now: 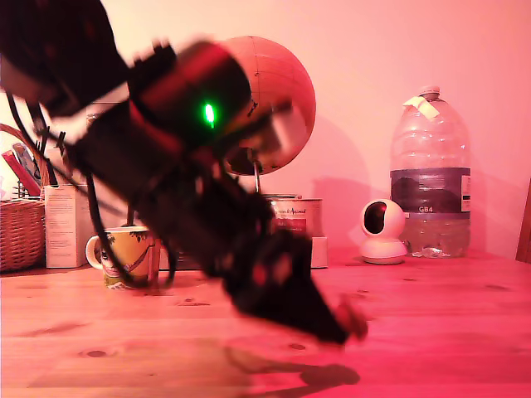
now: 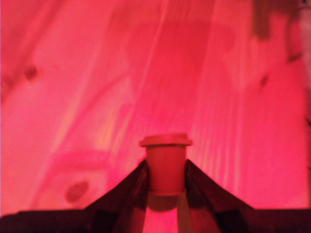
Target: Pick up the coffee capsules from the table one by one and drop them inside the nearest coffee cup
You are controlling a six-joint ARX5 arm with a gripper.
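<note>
A: At lower centre of the wrist view, what does the end effector [image 2: 165, 182] carry?

B: One coffee capsule [image 2: 165, 165], clamped between the two dark fingers [image 2: 127, 187]. Its flat rim stands clear beyond the fingertips and its tapered body sits in the grip, so the jaws are closed on it. Holding below the rim likely keeps the pod from slipping through.

A: And where is the capsule relative to the counter [image 2: 97, 73]?

B: Wood grain and knots fill the wrist view behind it, blurred. Lower right of centre in the exterior view, a small dark shape [image 1: 355, 319] shows at the arm's blurred tip, apparently the same capsule. The tip appears to be off the counter [image 1: 431, 332], with a shadow lower in the frame.

A: Where is the destination?

B: The coffee cup [image 1: 124, 255], yellowish with a palm-tree picture, stands at left of centre in the exterior view, well apart from the end effector [image 1: 344, 325] and partly behind the arm's cables. A round tin [image 1: 294, 217] sits behind it.

A: Judged stage of the task?

B: Carriage, probably; release over the cup is not yet done. Other capsules cannot be seen in either view.
</note>
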